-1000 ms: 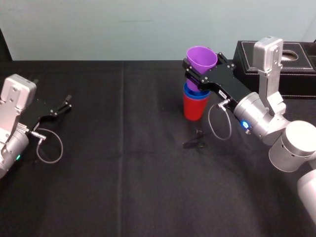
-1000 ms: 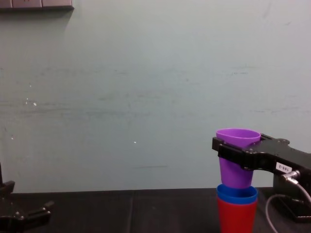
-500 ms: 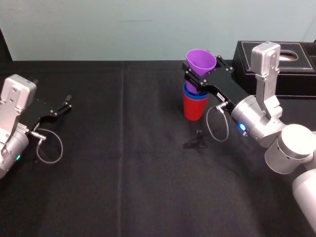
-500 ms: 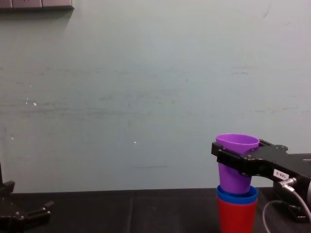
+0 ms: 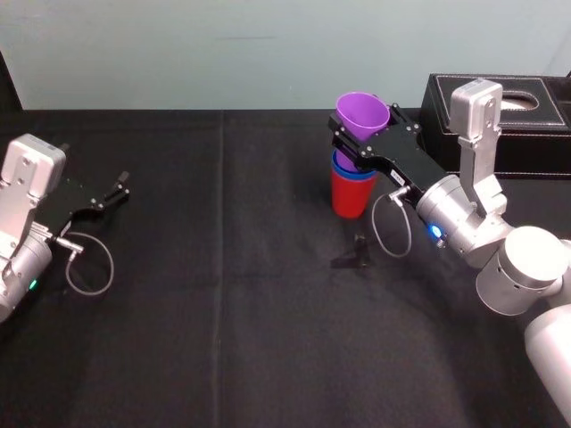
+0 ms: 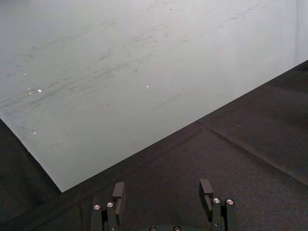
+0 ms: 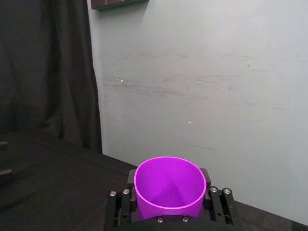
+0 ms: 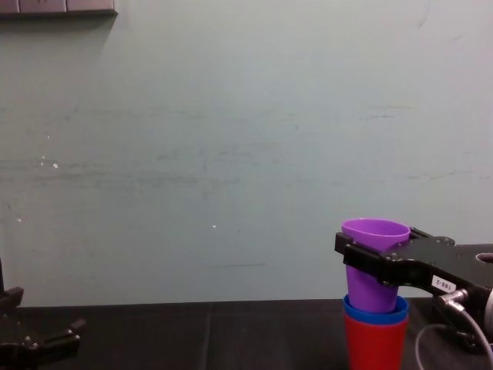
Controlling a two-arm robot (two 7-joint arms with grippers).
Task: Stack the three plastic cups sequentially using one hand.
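Note:
The red cup (image 5: 349,195) stands upright on the black table with the blue cup (image 5: 343,169) nested in it, only the blue rim showing (image 8: 375,311). My right gripper (image 5: 355,143) is shut on the purple cup (image 5: 362,113), its jaws clamped on the cup's sides just under the rim (image 7: 169,185). In the chest view the purple cup (image 8: 373,270) tilts slightly, its base dipping into the blue cup. My left gripper (image 5: 119,189) rests open and empty at the table's left (image 6: 163,195).
A black box with white stitching (image 5: 528,111) sits at the back right, behind my right arm. A small dark object (image 5: 357,252) lies on the cloth in front of the red cup. A pale wall runs behind the table.
My right gripper has lowered the purple cup a little, so its base now sits deeper inside the blue cup. The left arm has not moved.

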